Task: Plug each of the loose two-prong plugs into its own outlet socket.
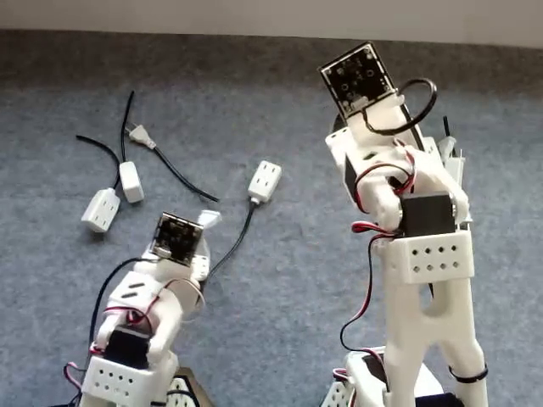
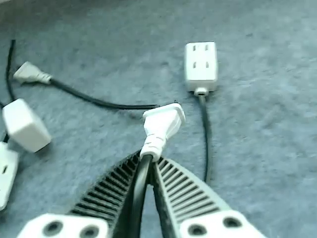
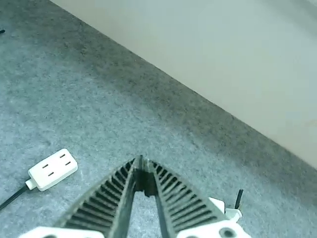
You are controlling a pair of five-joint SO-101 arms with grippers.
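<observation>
My left gripper (image 2: 148, 158) is shut on the black cord right behind a white two-prong plug (image 2: 163, 124), which it holds a little above the carpet with the prongs facing away. A short way beyond the plug lies a white outlet socket (image 2: 200, 62) with its cord trailing back; in the high view this plug (image 1: 209, 218) sits just short of that socket (image 1: 265, 181). A second loose plug (image 1: 140, 136) lies at the far left. My right gripper (image 3: 142, 171) hangs shut high above the carpet, with a small dark bit between its tips. The socket (image 3: 52, 169) lies well below it.
At the left lie another white socket (image 1: 101, 209) and a white block adapter (image 1: 131, 181) on black cords. A small white plug-like piece (image 3: 223, 206) sits beside the right arm (image 1: 424, 220). A pale wall borders the grey carpet at the back.
</observation>
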